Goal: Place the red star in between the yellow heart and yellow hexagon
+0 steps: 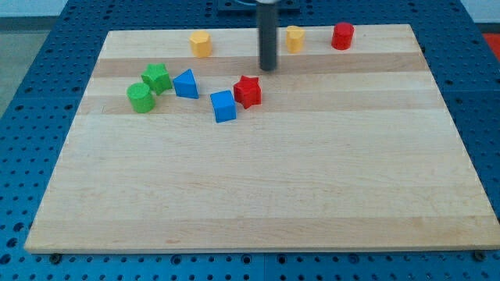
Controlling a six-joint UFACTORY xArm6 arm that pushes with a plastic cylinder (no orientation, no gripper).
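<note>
The red star lies on the wooden board in the upper middle, touching the blue cube at its lower left. The yellow hexagon sits near the board's top edge, left of centre. The yellow heart sits near the top edge, right of centre. My tip is between the two yellow blocks, just above and to the right of the red star, a small gap apart from it.
A red cylinder stands at the top right beside the yellow heart. A blue triangle, a green star and a green cylinder-like block cluster at the left. Blue perforated table surrounds the board.
</note>
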